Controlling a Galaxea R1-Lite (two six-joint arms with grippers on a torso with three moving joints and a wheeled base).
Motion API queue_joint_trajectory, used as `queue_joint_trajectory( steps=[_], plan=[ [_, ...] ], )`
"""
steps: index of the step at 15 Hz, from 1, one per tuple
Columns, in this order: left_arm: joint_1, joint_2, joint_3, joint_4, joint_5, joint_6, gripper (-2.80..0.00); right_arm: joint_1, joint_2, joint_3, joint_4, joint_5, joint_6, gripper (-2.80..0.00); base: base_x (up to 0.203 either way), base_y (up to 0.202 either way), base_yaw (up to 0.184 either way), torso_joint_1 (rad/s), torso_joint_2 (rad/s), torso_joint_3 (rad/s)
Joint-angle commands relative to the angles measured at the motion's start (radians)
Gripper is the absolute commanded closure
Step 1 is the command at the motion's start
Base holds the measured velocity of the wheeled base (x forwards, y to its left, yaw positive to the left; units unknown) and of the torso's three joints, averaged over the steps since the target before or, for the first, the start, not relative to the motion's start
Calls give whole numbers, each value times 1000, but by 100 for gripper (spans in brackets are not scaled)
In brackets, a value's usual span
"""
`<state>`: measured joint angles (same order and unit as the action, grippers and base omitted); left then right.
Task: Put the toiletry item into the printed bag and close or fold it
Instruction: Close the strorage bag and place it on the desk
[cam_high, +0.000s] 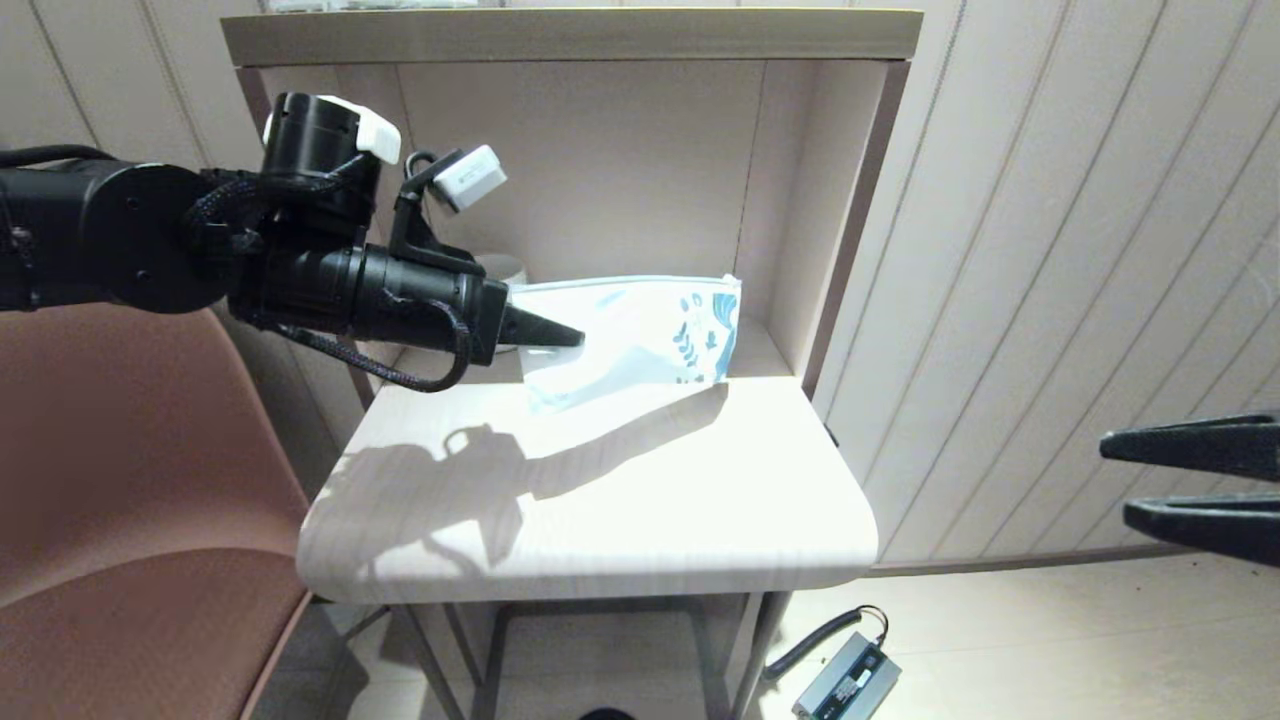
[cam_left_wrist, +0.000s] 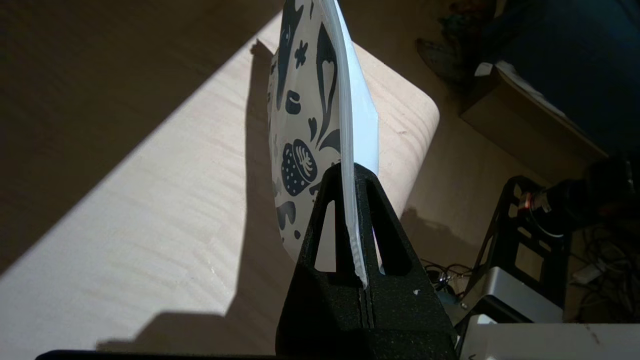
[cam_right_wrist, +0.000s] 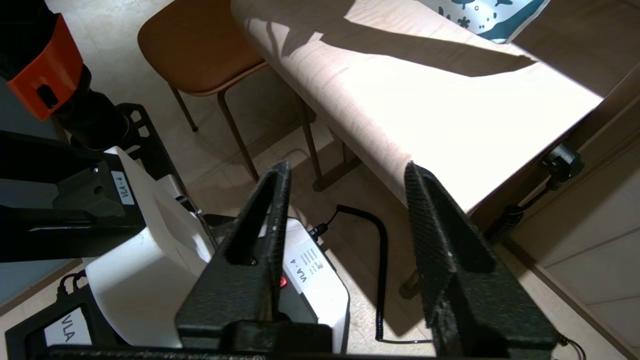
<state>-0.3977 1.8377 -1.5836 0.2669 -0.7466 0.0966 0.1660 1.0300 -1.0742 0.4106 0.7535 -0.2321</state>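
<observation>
Head view: left tool (cam_high: 560, 333) pinches printed bag (cam_high: 640, 335) edge.

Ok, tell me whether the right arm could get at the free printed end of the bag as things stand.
Probably yes. The left gripper holds the printed bag up by its plain end, so the printed end hangs free above the desk. The right gripper, open and empty, sits off the desk's right side with open space between.
</observation>
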Motion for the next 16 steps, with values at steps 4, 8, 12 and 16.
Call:
queue_joint_trajectory(
  steps=[4, 8, 12, 16],
  plan=[
    [0, 23, 8, 2, -2, -5, 0, 4, -7, 39, -4, 7, -6, 0, 0, 0, 0, 0, 0, 0],
    [-1, 46, -6, 2, -1, -7, 0, 3, -7, 67, -38, 7, -6, 0, 0, 0, 0, 0, 0, 0],
    [-1, 57, -9, -2, 72, -10, -280, 3, -8, 89, -39, 9, -7, 0, 0, 0, 0, 0, 0, 0],
    [-1, 63, -12, -25, 101, -41, 0, 4, -11, 95, -39, 14, -7, 0, 0, 0, 0, 0, 0, 0]
  ],
)
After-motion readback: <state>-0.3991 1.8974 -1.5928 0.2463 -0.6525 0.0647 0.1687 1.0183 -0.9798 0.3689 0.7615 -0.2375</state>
